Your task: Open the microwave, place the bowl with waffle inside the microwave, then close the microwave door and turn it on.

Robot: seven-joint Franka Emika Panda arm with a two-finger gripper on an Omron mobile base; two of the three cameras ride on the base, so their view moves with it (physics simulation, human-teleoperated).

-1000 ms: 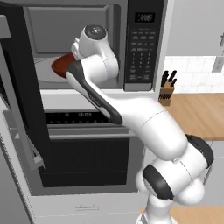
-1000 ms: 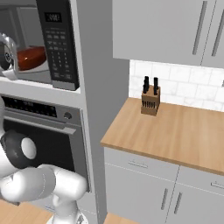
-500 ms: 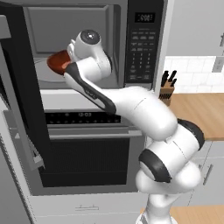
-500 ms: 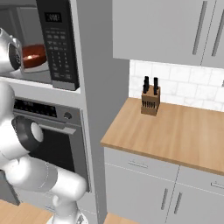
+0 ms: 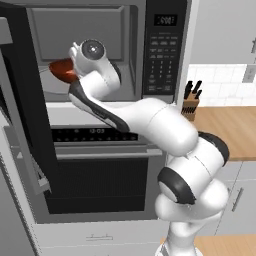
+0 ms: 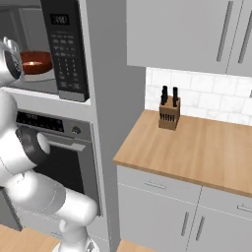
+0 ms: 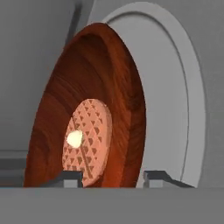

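Release comes first: pincer (image 7: 113,176) jaws stand apart around the bowl with waffle (image 7: 87,113) bottom (over the turntable (image 7: 175,96)); withdraw straight, avoiding a nudge.

Large built-in black-and-steel microwave (image 5: 150,50) with grey cavity exposed; wide black microwave door (image 5: 22,95) swung open at left. Small glossy reddish-brown bowl (image 5: 62,71) inside the cavity, partly hidden behind the white robot arm (image 5: 150,125) reaching in. Below, black-fronted wall oven (image 5: 100,170). At right, wooden knife block (image 5: 190,102) standing on light wood countertop (image 5: 227,127).
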